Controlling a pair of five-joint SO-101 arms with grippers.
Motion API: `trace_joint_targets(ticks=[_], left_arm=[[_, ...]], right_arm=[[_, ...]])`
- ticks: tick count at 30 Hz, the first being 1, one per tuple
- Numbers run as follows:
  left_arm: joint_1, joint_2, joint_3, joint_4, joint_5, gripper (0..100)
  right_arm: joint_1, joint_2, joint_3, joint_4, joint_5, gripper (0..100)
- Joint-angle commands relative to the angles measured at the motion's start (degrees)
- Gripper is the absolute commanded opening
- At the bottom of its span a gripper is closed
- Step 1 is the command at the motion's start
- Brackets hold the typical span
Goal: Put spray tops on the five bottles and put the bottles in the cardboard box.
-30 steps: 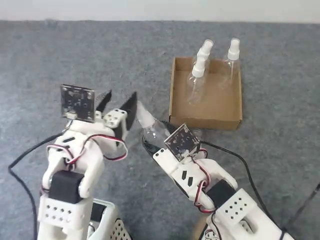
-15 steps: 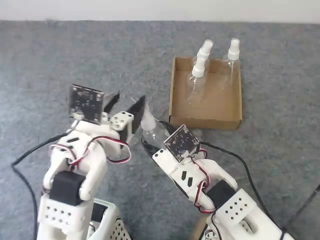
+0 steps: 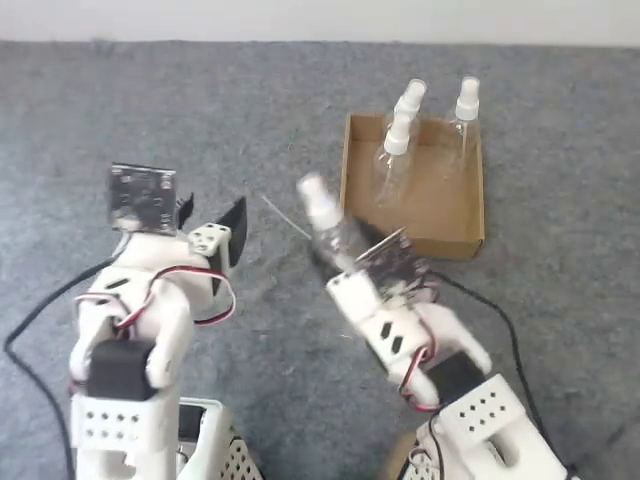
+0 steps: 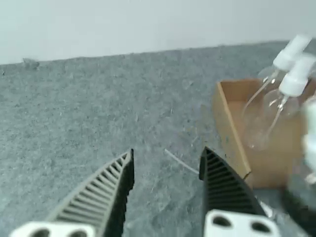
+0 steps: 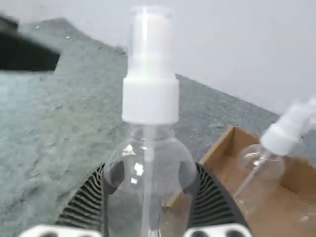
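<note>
My right gripper (image 5: 150,170) is shut on a clear bottle (image 5: 148,158) that carries a white spray top (image 5: 150,84). In the high view this bottle (image 3: 333,232) stands tilted, just left of the cardboard box (image 3: 352,190). Three capped bottles (image 3: 395,160) lean inside the box. My left gripper (image 3: 210,212) hangs open over the carpet, left of the held bottle, with nothing between its fingers (image 4: 111,190). The box (image 4: 231,131) and two of its bottles (image 4: 276,98) lie beyond that gripper.
A thin clear tube (image 3: 285,217) lies loose on the grey carpet between the two grippers, also seen as the tube (image 4: 180,162) ahead of the left fingers. A white perforated part of the robot sits at the front left, by the left arm's base.
The left gripper has pulled back to the left, away from the bottle, and stays open. The right arm has raised the bottle, now with its spray top on, and swung it toward the box.
</note>
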Motion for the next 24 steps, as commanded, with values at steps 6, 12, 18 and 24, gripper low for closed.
trace_joint_targets(ticks=[6, 12, 18, 24], left_arm=[[12.31, -0.88, 10.51, -7.56, -3.25, 21], [18.64, -0.88, 13.32, -7.82, -4.57, 24], [18.55, -0.88, 13.93, -8.0, -2.64, 39], [17.49, -0.88, 13.93, -8.88, -2.46, 39]], right_arm=[[3.3, -1.63, -7.3, -1.54, -7.3, 0.6], [0.31, -1.63, -14.42, 3.03, -3.87, 0.6], [-5.23, -1.45, -20.13, 10.68, -3.69, 0.6], [-6.81, 2.95, -20.04, 12.88, -3.69, 0.6]])
